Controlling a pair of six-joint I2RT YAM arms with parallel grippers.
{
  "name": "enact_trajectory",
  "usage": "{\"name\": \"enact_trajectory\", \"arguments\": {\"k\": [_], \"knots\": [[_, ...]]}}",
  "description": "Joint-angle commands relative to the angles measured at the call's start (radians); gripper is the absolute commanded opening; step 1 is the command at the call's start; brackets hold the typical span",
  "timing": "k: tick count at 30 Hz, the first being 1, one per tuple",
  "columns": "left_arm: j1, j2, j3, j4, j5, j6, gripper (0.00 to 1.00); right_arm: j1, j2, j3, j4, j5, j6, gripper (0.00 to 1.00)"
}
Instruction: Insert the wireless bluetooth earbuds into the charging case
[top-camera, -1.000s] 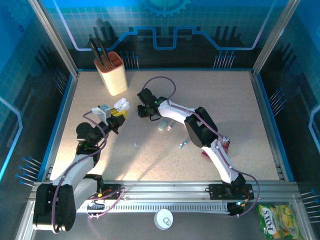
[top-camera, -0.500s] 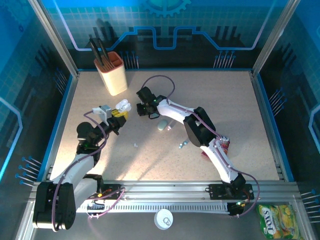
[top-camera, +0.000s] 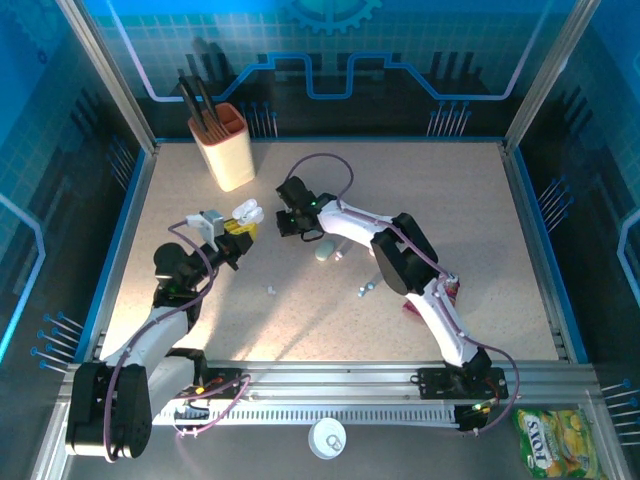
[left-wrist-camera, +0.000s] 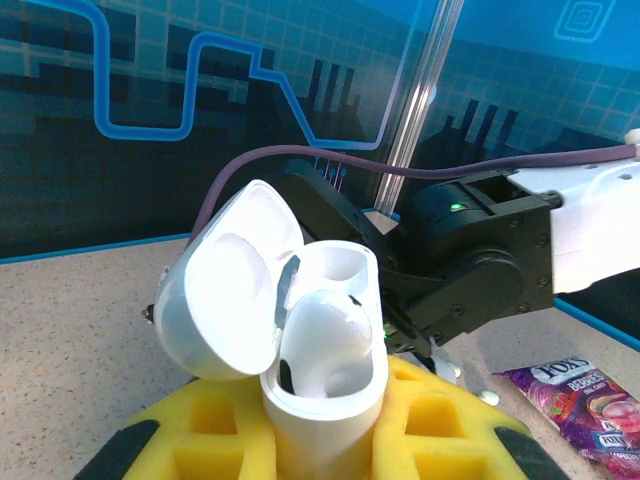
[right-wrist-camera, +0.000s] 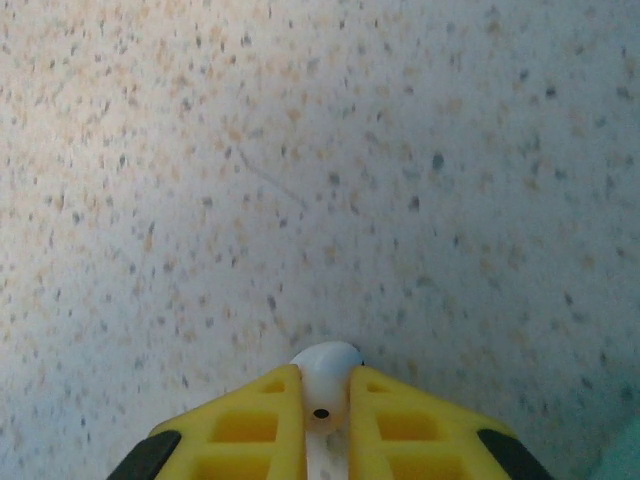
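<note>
Right pincer (right-wrist-camera: 326, 392) around white earbud (right-wrist-camera: 323, 364)

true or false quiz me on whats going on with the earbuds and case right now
1. The charging case held by the left gripper has its lid open. True.
2. Both slots of the case are filled. False: one seated earbud is in it, and the other slot is empty.
3. The right gripper is shut on a white earbud. True.
4. The cup of black tools lies tipped over at the near edge. False: it stands upright at the far left of the table.
</note>
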Motion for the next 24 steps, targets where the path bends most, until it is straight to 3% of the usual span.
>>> {"name": "enact_trajectory", "arguments": {"k": [1,13,24], "knots": [[0.012,-0.003,0.039,0.010,0.027,0.004,0.02,0.021,-0.111,-0.075,0.027,-0.012,-0.014,0.14],[0.013,-0.024,0.039,-0.017,0.029,0.003,0.03,0.072,-0.369,-0.508,0.133,-0.040,0.009,0.14],[0.013,-0.021,0.048,-0.019,0.019,-0.001,0.03,0.115,-0.542,-0.745,0.114,-0.070,0.052,0.16]]}}
